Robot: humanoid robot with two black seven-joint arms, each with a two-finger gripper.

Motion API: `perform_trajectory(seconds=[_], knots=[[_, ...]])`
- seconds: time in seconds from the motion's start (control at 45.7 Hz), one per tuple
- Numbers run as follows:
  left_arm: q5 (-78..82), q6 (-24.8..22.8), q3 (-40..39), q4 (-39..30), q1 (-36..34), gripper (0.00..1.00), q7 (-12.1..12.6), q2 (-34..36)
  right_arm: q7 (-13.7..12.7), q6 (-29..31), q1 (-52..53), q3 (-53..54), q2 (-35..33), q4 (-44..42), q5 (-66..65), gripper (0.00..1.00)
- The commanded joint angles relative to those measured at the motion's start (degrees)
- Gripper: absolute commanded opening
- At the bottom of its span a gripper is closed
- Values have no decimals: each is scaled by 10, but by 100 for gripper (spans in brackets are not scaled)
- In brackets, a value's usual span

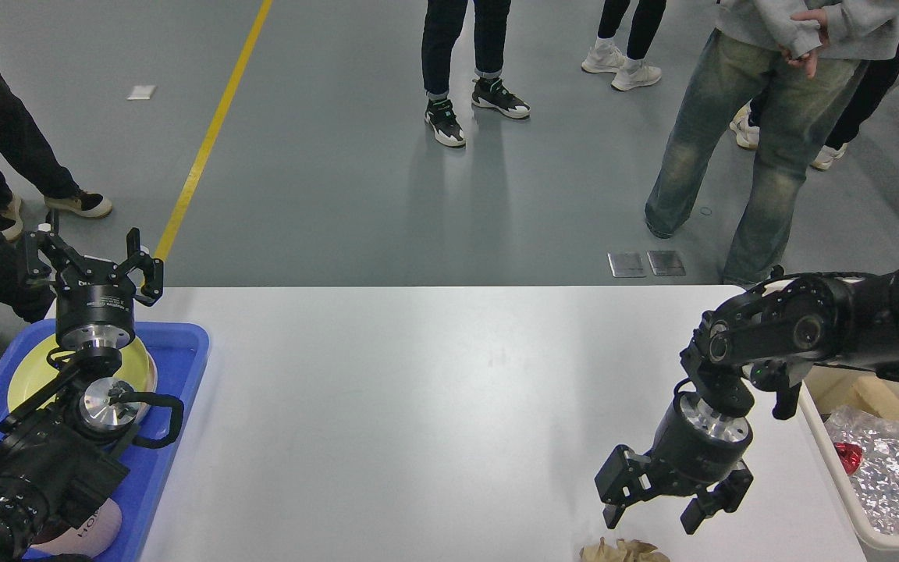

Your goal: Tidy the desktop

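Note:
The white desktop [434, 406] fills the middle of the head view. A crumpled brown scrap [623, 551] lies on it at the front edge, right of centre. My right gripper [650, 519] points down, open and empty, just above that scrap and apart from it. My left gripper [92, 261] is open and empty, pointing level toward the far side, above the far end of the blue tray [176, 367].
The blue tray at the left holds a yellow-green plate [137, 367] and a pink cup [98, 527]. A beige bin [836, 460] at the right holds crumpled foil [886, 460] and other rubbish. Several people stand on the floor beyond the table.

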Motion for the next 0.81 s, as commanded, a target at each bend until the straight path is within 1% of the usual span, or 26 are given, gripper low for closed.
perform_trajectory(seconds=[0.0,0.197,0.241,0.372,0.547,0.701,0.788], knots=[[0,0,-1,0,0,96,0,0,0,-30,-25,-2,8,-3,0,100],[0,0,-1,0,0,96,0,0,-1,-37,-48,3,15,-6,1,100],[0,0,-1,0,0,96,0,0,-1,-42,-55,2,22,-7,1,100],[0,0,-1,0,0,96,0,0,-1,-84,-75,1,36,-7,1,100],[0,0,-1,0,0,96,0,0,-1,-95,-102,2,37,-9,1,100],[0,0,-1,0,0,96,0,0,-1,-122,-144,-1,58,-48,1,100],[0,0,-1,0,0,96,0,0,-1,-139,-149,-2,58,-50,0,96]])
